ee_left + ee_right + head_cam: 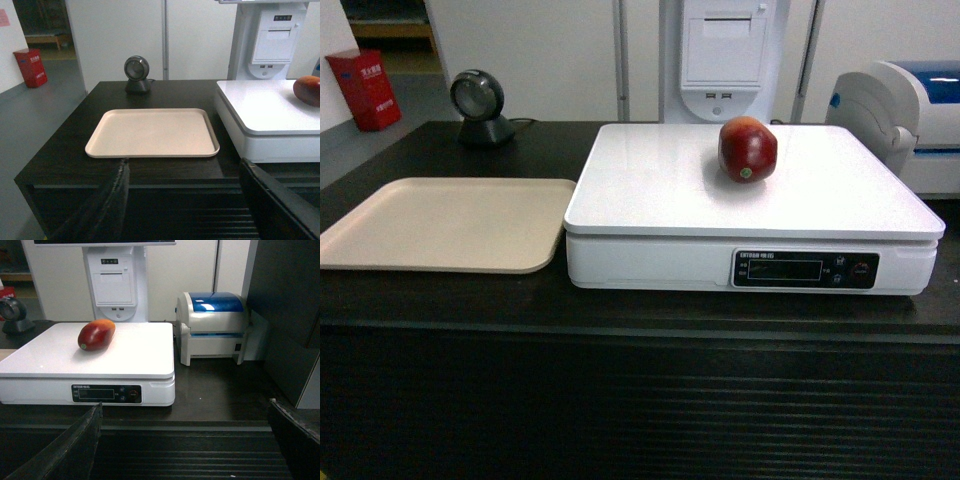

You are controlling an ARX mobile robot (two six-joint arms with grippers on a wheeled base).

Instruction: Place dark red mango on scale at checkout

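up close, the left gripper hung with its two dark fingers spread partway apart and nothing between them, short of the scale and low against the ribbed front panel of the checkout. the right gripper was wide open: both fingers splayed to the edges of its wrist view, empty, also on the near side of the scale and apart from it. neither gripper showed in the head view.

the scale sat on the black counter, a flat white square platform with a dark display strip and buttons on its front face. the dark red mango lay on the scale's platform, toward the back and a little right of centre, touching only the white surface; in the head view its small pale stem spot faced the front. in the right wrist view the mango lay on its side at a slant, with an orange blush at its far end.

left of the scale, close beside it, lay a beige tray, flat on the counter. behind the tray, well left of the scale's back corner, stood a round black barcode scanner. right of the scale was a white label printer with a blue lid. behind the scale rose a white receipt printer stand. far to the left of the scale, on the floor, was a red box.
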